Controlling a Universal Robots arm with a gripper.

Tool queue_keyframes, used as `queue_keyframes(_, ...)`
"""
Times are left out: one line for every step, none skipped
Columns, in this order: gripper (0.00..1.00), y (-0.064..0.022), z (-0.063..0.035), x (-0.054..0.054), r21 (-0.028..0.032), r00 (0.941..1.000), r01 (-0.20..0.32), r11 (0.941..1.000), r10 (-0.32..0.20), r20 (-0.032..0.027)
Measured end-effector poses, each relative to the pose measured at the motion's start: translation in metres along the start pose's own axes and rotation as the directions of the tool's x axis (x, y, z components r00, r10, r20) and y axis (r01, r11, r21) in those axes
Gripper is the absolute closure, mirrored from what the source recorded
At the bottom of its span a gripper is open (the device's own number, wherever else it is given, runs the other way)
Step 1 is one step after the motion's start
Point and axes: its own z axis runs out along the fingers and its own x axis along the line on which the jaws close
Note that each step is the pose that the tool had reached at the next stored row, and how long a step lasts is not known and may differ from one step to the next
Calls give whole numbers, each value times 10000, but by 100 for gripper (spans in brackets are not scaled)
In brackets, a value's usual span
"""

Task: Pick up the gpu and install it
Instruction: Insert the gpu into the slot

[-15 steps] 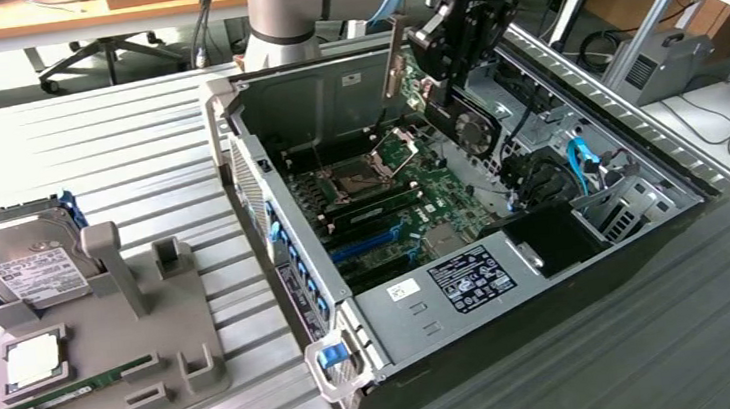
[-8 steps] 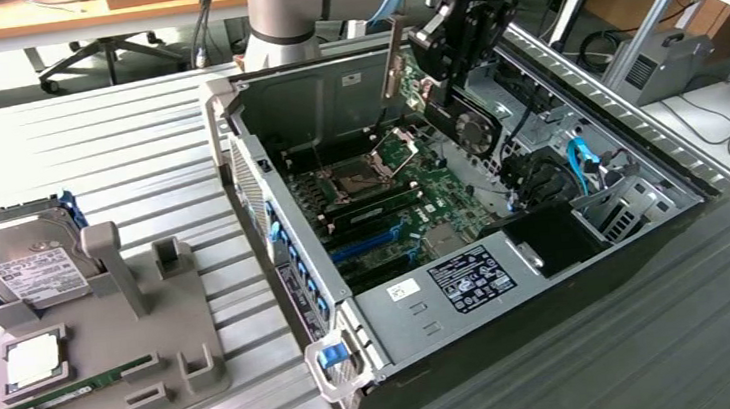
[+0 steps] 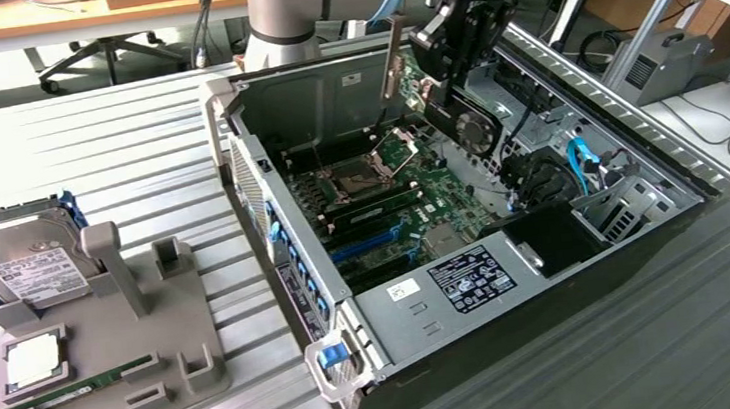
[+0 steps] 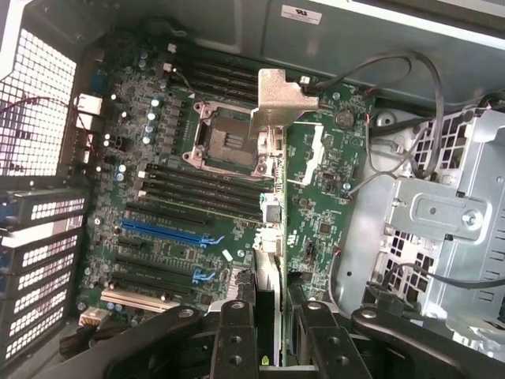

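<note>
Over the open case (image 3: 395, 307), the fingers (image 4: 235, 341) are clamped on the gpu (image 3: 472, 126), one on each face, and it hangs on edge above the green motherboard (image 4: 181, 197). There's the black shroud with its round fan, facing out in the exterior view. The silver end bracket (image 3: 394, 56) juts from one end. Off to the exterior view's left, a hard drive (image 3: 23, 268) sits on the table (image 3: 130, 137).
</note>
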Motion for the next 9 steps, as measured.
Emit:
queue_keyframes(74, 0, 0, 0, 0, 10000, 14, 10000, -14, 0)
queue_keyframes(74, 0, 0, 0, 0, 10000, 28, 10000, -28, 0)
queue_keyframes(74, 0, 0, 0, 0, 10000, 42, 10000, -42, 0)
queue_keyframes(74, 0, 0, 0, -1, 10000, 62, 10000, -62, 0)
queue_keyframes(74, 0, 0, -1, -2, 10000, 77, 10000, -77, -1)
queue_keyframes(74, 0, 0, -1, -2, 10000, 93, 10000, -93, -1)
queue_keyframes(74, 0, 0, -1, -2, 9999, 110, 9999, -110, -1)
queue_keyframes(74, 0, 0, -1, -3, 9999, 126, 9999, -126, -1)
queue_keyframes(74, 0, 0, -1, -3, 9999, 141, 9999, -141, -2)
